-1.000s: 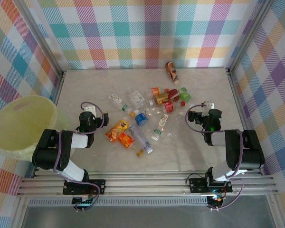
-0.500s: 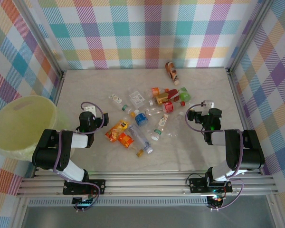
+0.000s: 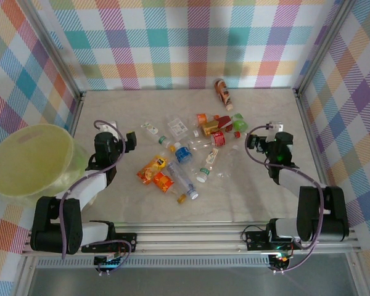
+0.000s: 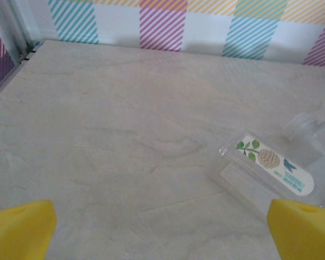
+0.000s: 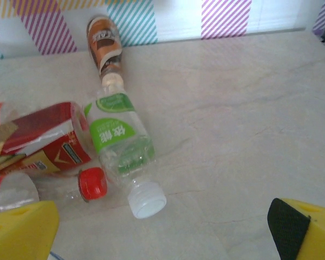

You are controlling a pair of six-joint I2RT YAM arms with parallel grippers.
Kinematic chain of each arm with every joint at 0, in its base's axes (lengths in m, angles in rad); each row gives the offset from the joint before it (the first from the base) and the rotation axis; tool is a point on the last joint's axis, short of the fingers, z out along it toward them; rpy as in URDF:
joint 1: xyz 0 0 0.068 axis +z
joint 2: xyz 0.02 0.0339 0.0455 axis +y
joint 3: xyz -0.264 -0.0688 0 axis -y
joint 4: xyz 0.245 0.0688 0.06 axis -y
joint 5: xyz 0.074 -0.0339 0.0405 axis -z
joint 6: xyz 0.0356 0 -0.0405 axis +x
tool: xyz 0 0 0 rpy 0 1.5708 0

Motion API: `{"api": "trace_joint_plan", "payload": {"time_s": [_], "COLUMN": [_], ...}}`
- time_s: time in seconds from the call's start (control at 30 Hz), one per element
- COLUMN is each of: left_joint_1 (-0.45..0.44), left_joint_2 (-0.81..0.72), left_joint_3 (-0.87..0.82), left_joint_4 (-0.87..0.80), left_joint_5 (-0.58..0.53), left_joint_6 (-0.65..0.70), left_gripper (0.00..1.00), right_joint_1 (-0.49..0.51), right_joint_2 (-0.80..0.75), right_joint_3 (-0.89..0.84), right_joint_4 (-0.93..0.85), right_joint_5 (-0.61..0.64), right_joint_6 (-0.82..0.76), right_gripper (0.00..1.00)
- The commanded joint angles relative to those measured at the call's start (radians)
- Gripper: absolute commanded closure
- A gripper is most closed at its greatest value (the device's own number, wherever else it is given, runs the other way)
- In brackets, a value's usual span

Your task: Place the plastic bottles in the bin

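Note:
Several plastic bottles (image 3: pixel 188 154) lie scattered mid-table, with orange, red, blue and green labels. The pale yellow-green bin (image 3: pixel 28 161) stands off the table's left edge. My left gripper (image 3: pixel 130 140) is open and empty, just left of the heap. In the left wrist view my left gripper (image 4: pixel 162 233) spans bare table, a clear bottle with a flower label (image 4: pixel 268 165) lying ahead on the right. My right gripper (image 3: pixel 251 142) is open at the heap's right side. In the right wrist view my right gripper (image 5: pixel 162 230) faces a green-label bottle (image 5: pixel 119 138) with a white cap.
A brown bottle (image 3: pixel 222 92) lies alone by the back wall and is also seen as the brown bottle (image 5: pixel 104 43) beyond the green one. A red-label bottle (image 5: pixel 43 141) and a red cap (image 5: pixel 92 183) lie left of it. Metal rails (image 3: pixel 191 237) run along the near edge.
Both arms have unfolded and risen higher over the table: the left gripper moved up, the right gripper moved up. Both stayed open. The bottles have not moved.

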Motion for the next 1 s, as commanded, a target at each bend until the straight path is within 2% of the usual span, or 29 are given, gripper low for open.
{"api": "trace_joint_plan", "payload": {"time_s": [0.0,0.1,0.2,0.3,0.37,0.43,0.47,0.57,0.73,0.83,0.97], "left_joint_1": [-0.029,-0.048,-0.077,-0.112,-0.131,-0.149,-0.158,-0.213,-0.374,-0.413,-0.417], "left_joint_2": [-0.043,-0.052,-0.034,-0.014,0.006,0.043,0.061,0.117,0.256,0.341,0.426], "left_joint_3": [0.098,0.208,0.299,0.329,0.335,0.353,0.362,0.391,0.538,0.589,0.648], "left_joint_4": [-0.203,-0.421,-0.647,-0.796,-0.86,-0.923,-0.938,-0.937,-1.102,-1.143,-1.185], "left_joint_5": [-0.05,-0.092,-0.132,-0.117,-0.067,0.01,0.042,0.155,0.034,0.0,-0.071], "left_joint_6": [-0.12,-0.306,-0.478,-0.64,-0.723,-0.753,-0.734,-0.558,-0.297,-0.217,-0.16], "left_gripper": [0.0,0.0,0.0,0.0,0.0,0.0,0.0,0.0,0.0,0.02,0.08], "right_joint_1": [0.008,0.008,0.008,0.008,0.007,0.007,0.008,0.007,0.007,0.007,0.008], "right_joint_2": [-0.071,-0.117,-0.161,-0.179,-0.177,-0.165,-0.16,-0.144,-0.128,-0.121,-0.122], "right_joint_3": [0.097,0.155,0.166,0.163,0.165,0.177,0.182,0.202,0.227,0.236,0.237], "right_joint_4": [-0.299,-0.491,-0.621,-0.67,-0.683,-0.699,-0.707,-0.723,-0.725,-0.72,-0.723], "right_joint_5": [0.06,0.101,0.084,-0.044,-0.128,-0.199,-0.22,-0.244,-0.216,-0.218,-0.215], "right_joint_6": [0.147,0.3,0.425,0.475,0.505,0.524,0.528,0.521,0.509,0.513,0.511], "right_gripper": [0.0,0.0,0.0,0.0,0.0,0.0,0.0,0.0,0.0,0.0,0.0]}}
